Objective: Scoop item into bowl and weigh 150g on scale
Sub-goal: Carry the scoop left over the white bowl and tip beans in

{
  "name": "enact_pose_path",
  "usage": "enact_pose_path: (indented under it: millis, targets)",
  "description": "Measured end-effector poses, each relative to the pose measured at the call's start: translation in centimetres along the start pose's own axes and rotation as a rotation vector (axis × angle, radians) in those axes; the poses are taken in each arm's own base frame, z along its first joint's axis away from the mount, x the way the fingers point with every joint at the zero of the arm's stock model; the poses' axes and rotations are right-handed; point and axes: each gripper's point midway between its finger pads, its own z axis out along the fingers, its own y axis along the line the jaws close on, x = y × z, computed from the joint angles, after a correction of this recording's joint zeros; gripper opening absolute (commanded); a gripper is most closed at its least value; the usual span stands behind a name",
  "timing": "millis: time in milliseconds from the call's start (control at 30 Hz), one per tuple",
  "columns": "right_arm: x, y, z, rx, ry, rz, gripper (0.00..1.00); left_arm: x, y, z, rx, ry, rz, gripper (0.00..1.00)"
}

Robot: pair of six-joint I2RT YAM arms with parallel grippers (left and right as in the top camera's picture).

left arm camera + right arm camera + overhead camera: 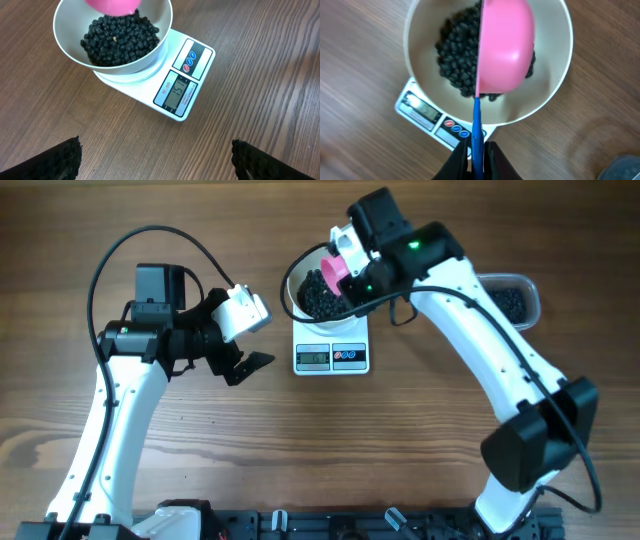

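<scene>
Between the right gripper's fingers sits the thin blue handle of a pink scoop; the fingers are pressed together on that handle. Straight ahead of this gripper the scoop's cup is rolled onto its side, its rim seen edge-on, over the white bowl. Below and around the cup lie the black beans, a dark heap covering the bowl's bottom; whether the cup touches them I cannot tell. Under the bowl, and a little nearer this gripper than the bowl's centre, stands the white scale, with the bowl resting on its platform. The grey display and three round buttons lie on the front edge, clear of the bowl. Digits show on the display, too small to read with certainty.

Ahead of the left gripper and off to its left are the same scale and bowl, well apart from its fingers. Its two black fingers stand wide apart, with nothing between them but the bare wooden desk, above which it hangs.

Behind the right gripper, partly hidden by that arm, a clear plastic tub sits on the desk, holding more black beans.
</scene>
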Motion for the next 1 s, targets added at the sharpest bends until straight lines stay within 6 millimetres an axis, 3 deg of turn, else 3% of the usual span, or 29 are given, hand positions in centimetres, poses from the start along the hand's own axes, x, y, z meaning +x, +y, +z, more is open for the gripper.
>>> enact_pose_path:
  millis: [233,433,1000]
  targets:
    - [0.3,-2.2,2.0,0.129,0.046,-0.001,0.04,0.0,0.0,0.0,0.0,0.0,0.0,1.0]
    - [0.7,-2.9,3.7,0.162,0.083,-0.003,0.04,0.0,0.0,0.0,0.0,0.0,0.0,1.0]
    - [0.6,-2.3,3.8,0.124,0.078,-0.026,0.04,0.0,0.0,0.0,0.0,0.0,0.0,1.0]
